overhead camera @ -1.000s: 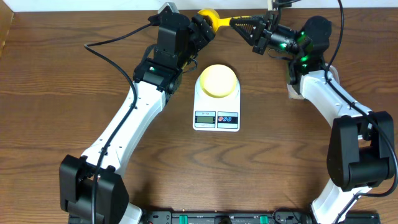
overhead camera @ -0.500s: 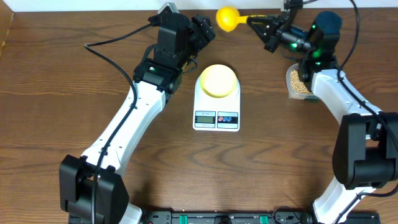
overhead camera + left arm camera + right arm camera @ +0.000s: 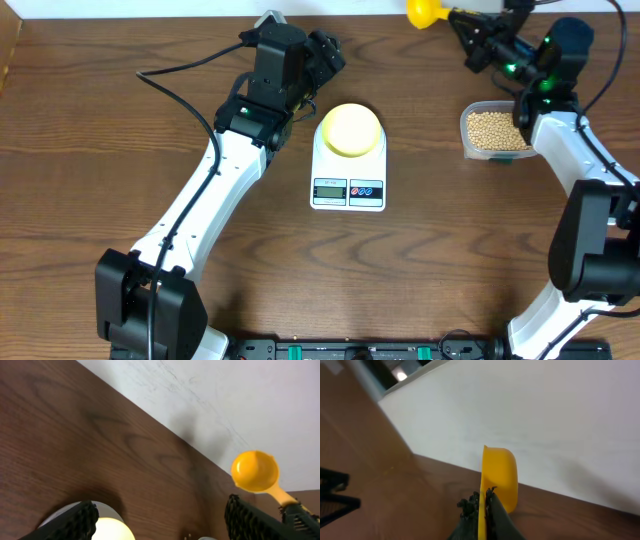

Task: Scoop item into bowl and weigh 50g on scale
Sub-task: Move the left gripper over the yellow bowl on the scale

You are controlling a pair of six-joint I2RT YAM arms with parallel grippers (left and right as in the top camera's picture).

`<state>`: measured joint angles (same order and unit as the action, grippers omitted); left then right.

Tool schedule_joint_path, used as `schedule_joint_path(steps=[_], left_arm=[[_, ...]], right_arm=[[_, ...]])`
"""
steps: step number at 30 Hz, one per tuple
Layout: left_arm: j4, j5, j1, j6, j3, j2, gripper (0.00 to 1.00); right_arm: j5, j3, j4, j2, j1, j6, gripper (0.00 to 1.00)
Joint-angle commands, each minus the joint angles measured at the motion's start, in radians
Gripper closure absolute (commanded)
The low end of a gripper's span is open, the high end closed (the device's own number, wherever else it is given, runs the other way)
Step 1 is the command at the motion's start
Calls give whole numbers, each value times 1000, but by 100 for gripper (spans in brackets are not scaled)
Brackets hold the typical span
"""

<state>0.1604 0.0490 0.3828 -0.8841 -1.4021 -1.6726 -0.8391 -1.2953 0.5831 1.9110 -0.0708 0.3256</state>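
Wood table [image 3: 80, 180] (bearing scale [image 3: 348, 168]), white wall [image 3: 225, 390]

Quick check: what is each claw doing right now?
Left claw: open, holding nothing.
Right claw: closed on the handle of the yellow scoop.
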Motion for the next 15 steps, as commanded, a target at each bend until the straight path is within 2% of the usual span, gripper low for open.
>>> schedule_joint_path(steps=[1, 7, 11, 15], left_arm=[[5, -12, 0, 105, -9, 13, 17], [34, -13, 0, 345, -9, 13, 17], [44, -41, 0, 577, -9, 12, 17], [49, -153, 0, 577, -9, 12, 17]], right_arm=[[49, -18, -5, -4, -8, -26, 99], [110, -18, -32, -4, -8, -58, 99], [116, -18, -42, -4, -8, -99, 99], [130, -18, -42, -4, -8, -104, 99]])
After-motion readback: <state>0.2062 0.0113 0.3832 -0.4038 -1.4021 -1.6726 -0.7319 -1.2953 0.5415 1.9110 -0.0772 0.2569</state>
